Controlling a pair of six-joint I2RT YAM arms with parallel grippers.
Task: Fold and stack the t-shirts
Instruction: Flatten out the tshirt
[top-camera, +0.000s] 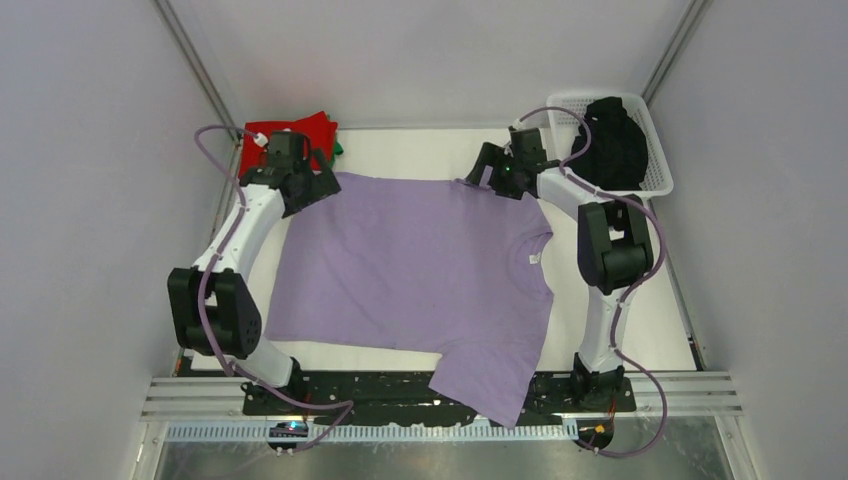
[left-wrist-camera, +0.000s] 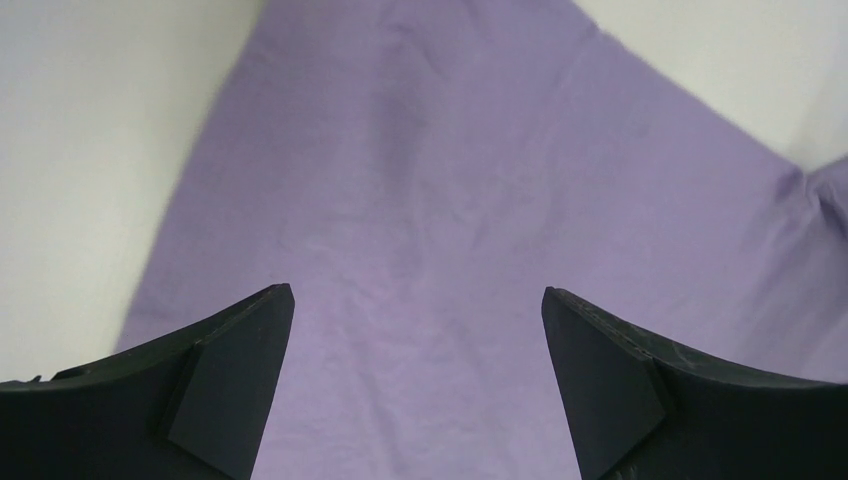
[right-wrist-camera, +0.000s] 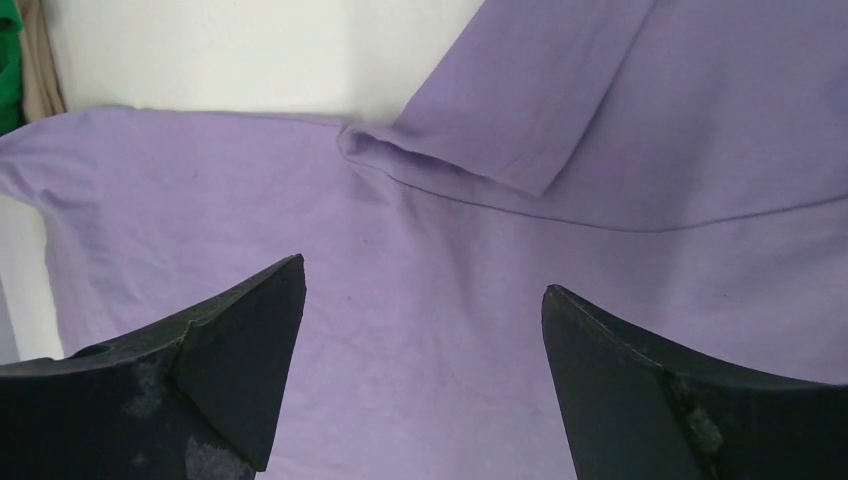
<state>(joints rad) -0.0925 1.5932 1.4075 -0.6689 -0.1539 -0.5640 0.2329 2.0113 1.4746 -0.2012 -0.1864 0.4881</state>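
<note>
A large lavender t-shirt (top-camera: 420, 265) lies spread flat across the white table, collar to the right, one sleeve hanging over the near edge. My left gripper (top-camera: 322, 180) hovers open over its far left corner; the left wrist view shows only lavender cloth (left-wrist-camera: 440, 200) between the spread fingers. My right gripper (top-camera: 470, 176) hovers open over the far right part, where a sleeve (right-wrist-camera: 520, 110) lies folded back onto the shirt (right-wrist-camera: 420, 300). A red t-shirt (top-camera: 300, 130) lies at the far left with a bit of green cloth (top-camera: 339, 148) beside it. A black one (top-camera: 615, 140) sits in the basket.
A white lattice basket (top-camera: 652, 170) stands at the far right corner. Grey enclosure walls close in the table on both sides and at the back. Green and beige cloth edges (right-wrist-camera: 22, 60) show at the far left of the right wrist view.
</note>
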